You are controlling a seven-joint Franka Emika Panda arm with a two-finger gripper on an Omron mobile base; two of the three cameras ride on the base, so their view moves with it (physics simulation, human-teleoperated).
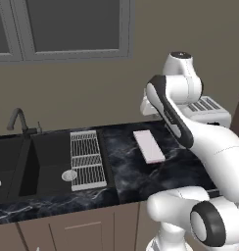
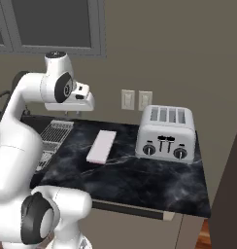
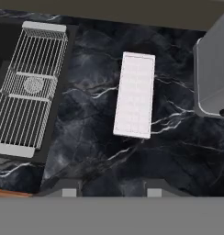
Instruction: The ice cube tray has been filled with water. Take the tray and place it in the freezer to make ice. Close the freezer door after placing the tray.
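The ice cube tray (image 1: 149, 146) (image 2: 101, 146) (image 3: 134, 94) lies flat on the black marble counter (image 2: 140, 180), a pale pinkish-white rectangle between the sink and the toaster. My gripper (image 2: 72, 113) (image 3: 112, 193) hangs well above the counter, pointing down, a little to the near side of the tray. In the hand view its two fingertips (image 3: 70, 193) stand wide apart with nothing between them, so it is open. The freezer and the freezer door are out of view.
A white wire rack (image 1: 86, 159) (image 3: 31, 87) lies over the right part of the dark sink (image 1: 48, 162), left of the tray, with a faucet (image 1: 18, 120) behind. A silver toaster (image 2: 166, 133) (image 3: 215, 73) stands to the tray's right. The counter's front edge (image 1: 67, 206) is close.
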